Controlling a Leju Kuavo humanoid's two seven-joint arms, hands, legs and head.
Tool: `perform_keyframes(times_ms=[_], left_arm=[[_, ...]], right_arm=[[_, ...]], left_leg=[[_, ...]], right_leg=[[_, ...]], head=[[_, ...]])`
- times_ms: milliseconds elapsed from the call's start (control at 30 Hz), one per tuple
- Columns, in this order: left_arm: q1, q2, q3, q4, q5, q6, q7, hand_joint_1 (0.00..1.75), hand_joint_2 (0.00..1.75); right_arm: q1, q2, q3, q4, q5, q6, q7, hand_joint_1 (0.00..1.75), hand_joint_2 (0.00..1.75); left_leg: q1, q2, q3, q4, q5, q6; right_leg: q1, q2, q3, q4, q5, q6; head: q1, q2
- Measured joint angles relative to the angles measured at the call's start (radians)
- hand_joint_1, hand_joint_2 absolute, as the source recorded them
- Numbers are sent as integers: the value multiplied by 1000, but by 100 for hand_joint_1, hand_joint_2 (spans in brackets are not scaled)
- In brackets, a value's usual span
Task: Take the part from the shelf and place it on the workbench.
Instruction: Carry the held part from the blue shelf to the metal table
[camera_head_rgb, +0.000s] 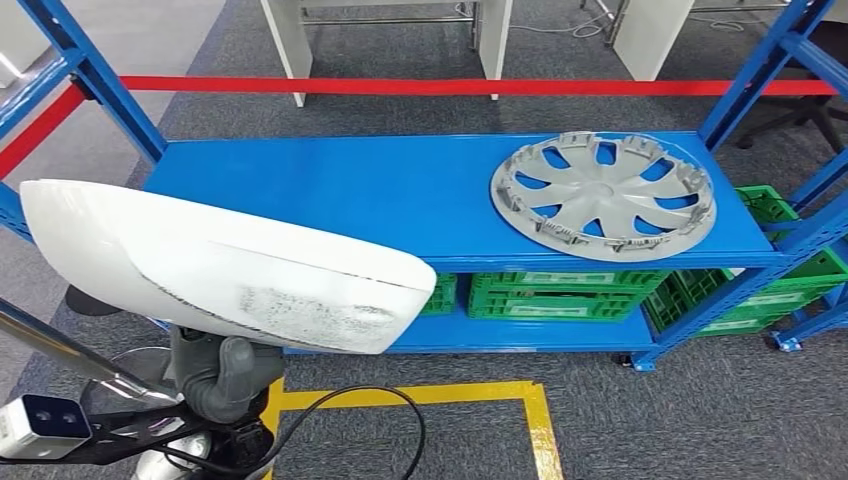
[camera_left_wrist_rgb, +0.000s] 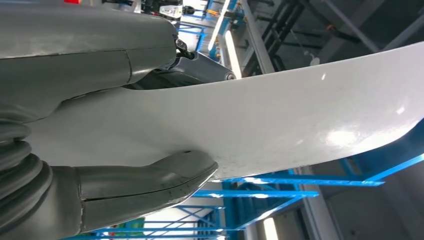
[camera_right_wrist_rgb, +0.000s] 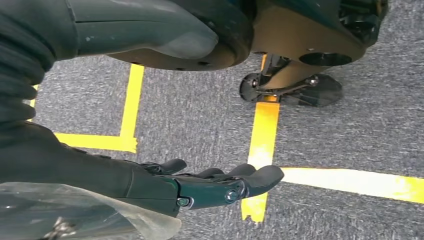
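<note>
Head view: the left hand (camera_head_rgb: 225, 375) holds a long white part (camera_head_rgb: 215, 265) from below, clear of the blue shelf (camera_head_rgb: 380, 195), so the take looks done and the carry to the workbench is the step in hand. No workbench is in sight; I judge the next move calls for turning away from the shelf while keeping the long panel level and clear of the uprights. The part is a smooth, curved white shell, tapering to a blunt end, with a scuffed grey patch along its lower edge. A silver wheel cover (camera_head_rgb: 603, 195) lies flat on the shelf's right side; green crates (camera_head_rgb: 560, 295) sit on the tier beneath.

Left wrist view: the thumb (camera_left_wrist_rgb: 165, 177) presses on 1 face of the part (camera_left_wrist_rgb: 300, 125) and darker fingers (camera_left_wrist_rgb: 200, 67) close on the other, a firm pinch near 1 end.

Right wrist view: the right hand (camera_right_wrist_rgb: 210, 182) hangs over grey carpet (camera_right_wrist_rgb: 190, 110) with yellow tape (camera_right_wrist_rgb: 262, 130), fingers loosely extended, holding nothing.
</note>
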Motion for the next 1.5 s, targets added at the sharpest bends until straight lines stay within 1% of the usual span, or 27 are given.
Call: perform_keyframes(times_ms=[67, 133, 233, 267, 300, 333, 400, 467, 600, 633, 700, 767, 800, 833, 867, 933, 967, 1000, 1100, 1133, 1167, 1233, 1267, 1300, 1367, 1433, 1500], left_arm=[[-2, 0, 0, 0, 2, 3, 0, 175, 175], [-5, -1, -1, 0, 5, 5, 0, 175, 175], [-9, 0, -5, 2, 10, 4, 0, 175, 175], [-10, 0, -6, 4, 12, 2, 0, 175, 175], [-10, 0, -7, 5, 15, -2, 0, 175, 175], [-12, 0, -8, 7, 17, -4, 0, 175, 175], [-16, 0, -10, 8, 18, -8, 0, 175, 175], [-23, 0, -13, 8, 20, -11, 0, 175, 175], [-27, 1, -24, 9, 26, -15, 0, 175, 175], [-27, 2, -25, 9, 28, -17, 0, 175, 175], [-27, 4, -25, 10, 30, -19, 0, 175, 175], [-27, 6, -25, 12, 32, -21, 0, 175, 175], [-27, 7, -25, 14, 33, -21, 0, 175, 175], [-27, 8, -25, 15, 35, -22, 0, 175, 175], [-28, 8, -26, 16, 37, -22, 0, 175, 175], [-32, 8, -26, 16, 39, -24, 0, 175, 175], [-34, 8, -26, 16, 40, -25, 0, 175, 175], [-36, 8, -26, 16, 40, -25, 0, 175, 175], [-37, 8, -26, 16, 41, -26, 0, 175, 175], [-38, 8, -26, 16, 41, -26, 0, 175, 175], [-38, 8, -26, 16, 42, -26, 0, 175, 175], [-38, 8, -26, 16, 42, -26, 0, 175, 175], [-38, 8, -26, 16, 43, -26, 0, 175, 175], [-38, 8, -26, 16, 43, -26, 0, 175, 175], [-38, 8, -26, 17, 43, -26, 0, 175, 175], [-38, 8, -26, 17, 44, -25, 0, 175, 175], [-38, 8, -26, 17, 48, -25, 0, 175, 175]], right_arm=[[-1, 0, -1, 0, 3, 0, 0, 0, 175], [-1, 0, -2, 0, 7, -2, 0, 0, 175], [-1, -1, -3, 0, 19, 5, 5, 0, 175], [-1, -2, -3, 0, 23, 10, 9, 0, 175], [-1, -3, -3, 0, 27, 15, 13, 0, 175], [0, -4, -3, 0, 29, 18, 15, 0, 175], [-1, -6, -3, 0, 32, 25, 19, 0, 175], [-2, -7, -3, 0, 34, 31, 19, 0, 175], [0, -7, -3, 0, 36, 33, 18, 0, 175], [0, -7, -3, 1, 36, 33, 18, 0, 175], [-1, -7, -3, 1, 36, 33, 18, 0, 175], [-2, -7, -3, 1, 36, 35, 18, 0, 175], [-2, -7, -3, 1, 36, 36, 17, 0, 175], [-2, -7, -3, 1, 36, 38, 16, 0, 175], [-2, -7, -3, 1, 36, 40, 16, 0, 175], [-2, -7, -3, 1, 36, 45, 14, 0, 175], [-2, -7, -3, 1, 36, 47, 13, 0, 175], [-3, -7, -4, 1, 36, 48, 12, 0, 175], [-3, -7, -4, 1, 35, 49, 10, 0, 175], [-3, -8, -5, 1, 35, 49, 10, 0, 175], [-2, -9, -5, 1, 35, 49, 10, 0, 175], [-2, -10, -5, 1, 35, 49, 10, 0, 175], [-3, -11, -6, 1, 35, 49, 10, 0, 175], [-3, -11, -6, 1, 35, 49, 9, 0, 175], [-3, -12, -6, 1, 35, 49, 9, 0, 175], [-4, -12, -7, 1, 35, 51, 10, 0, 175], [-6, -11, -8, 0, 34, 53, 12, 0, 175]], left_leg=[[1, -1, -4, -11, 3, 7], [5, 0, -3, -22, 12, 19], [6, 7, -10, -24, 23, 30], [5, 8, -13, -23, 25, 31], [4, 8, -17, -21, 26, 31], [4, 8, -19, -19, 27, 31], [4, 8, -22, -11, 26, 28], [-1, 8, -33, 3, 27, 20], [-3, 5, -53, 20, 27, 0], [-2, 4, -61, 38, 6, -6], [2, 1, -92, 131, -74, -17], [5, 1, -121, 252, -149, -23], [5, 1, -119, 278, -161, -23], [5, 1, -96, 265, -155, -21], [5, 1, -55, 212, -133, -17], [2, 0, 47, 56, -89, -6], [0, 0, 80, -1, -76, -1], [-4, -1, 95, -31, -72, 3], [-7, 0, 82, -37, -50, 15], [-5, 2, 72, -39, -37, 21], [-3, 4, 60, -42, -23, 27], [-2, 7, 30, -43, 2, 35], [-3, 8, 14, -41, 14, 37], [-4, 8, -3, -39, 26, 36], [-5, 9, -38, -32, 45, 33], [-6, 8, -68, -20, 58, 26], [-9, 8, -85, -6, 69, 16]], right_leg=[[0, -2, -7, -1, 3, 12], [-1, -1, -24, 29, -22, 21], [-2, 0, -101, 204, -121, 30], [-2, 0, -122, 257, -140, 33], [-2, 0, -128, 278, -141, 34], [-2, 0, -113, 257, -121, 35], [-4, 0, -42, 130, -59, 35], [-4, 1, 14, 26, -27, 31], [-4, 3, 6, 13, -14, 9], [-6, 1, 0, 12, -8, 0], [-7, -2, -18, 11, 7, -12], [-6, -3, -41, 12, 23, -15], [-5, -4, -53, 12, 32, -14], [-4, -4, -64, 13, 41, -14], [-3, -3, -74, 13, 49, -12], [-1, -2, -87, 13, 66, -7], [-1, -2, -92, 12, 74, -2], [-1, -3, -94, 11, 83, 3], [-4, -4, -99, 6, 102, 21], [-4, -3, -107, 14, 84, 26], [-3, -1, -119, 41, 47, 30], [-3, 1, -152, 153, -61, 35], [-3, 1, -163, 219, -98, 37], [-3, 1, -164, 268, -111, 39], [-3, 0, -123, 275, -72, 40], [-3, 0, -16, 157, -36, 37], [-2, 1, 80, 18, -60, 29]], head=[[0, 0], [2, 0], [6, 0], [6, 0], [6, 0], [6, 0], [6, 0], [6, 0], [5, 0], [3, 0], [0, 0], [-1, 0], [-1, 0], [-1, 0], [-1, 0], [-1, 0], [-1, 0], [-1, 0], [0, 0], [2, 0], [4, 0], [9, 0], [9, 0], [9, 0], [9, 0], [10, 0], [9, 0]])
